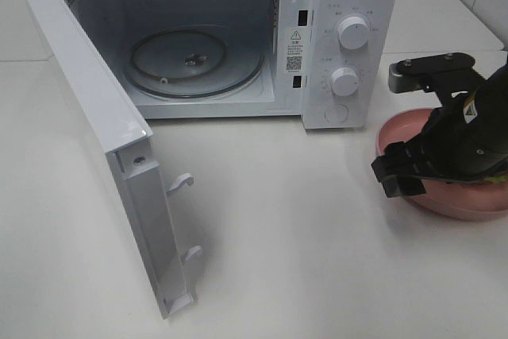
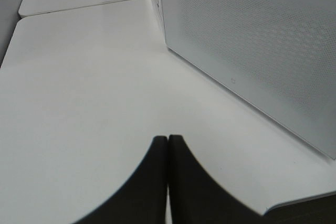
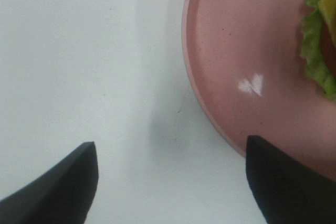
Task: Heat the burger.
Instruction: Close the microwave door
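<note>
The burger lies on a pink plate; the right wrist view shows only its green lettuce edge and a bit of yellow cheese. In the high view my right arm covers nearly all of it. My right gripper is open and empty, hanging over the plate's rim, with one finger above the table and the other above the plate. The same gripper shows at the plate's left side. My left gripper is shut on nothing, high over the table and the microwave door, out of the high view.
The white microwave stands at the back with its door swung wide open to the left. A glass turntable lies inside the cavity. The door's latch hooks stick out toward the bare table in front.
</note>
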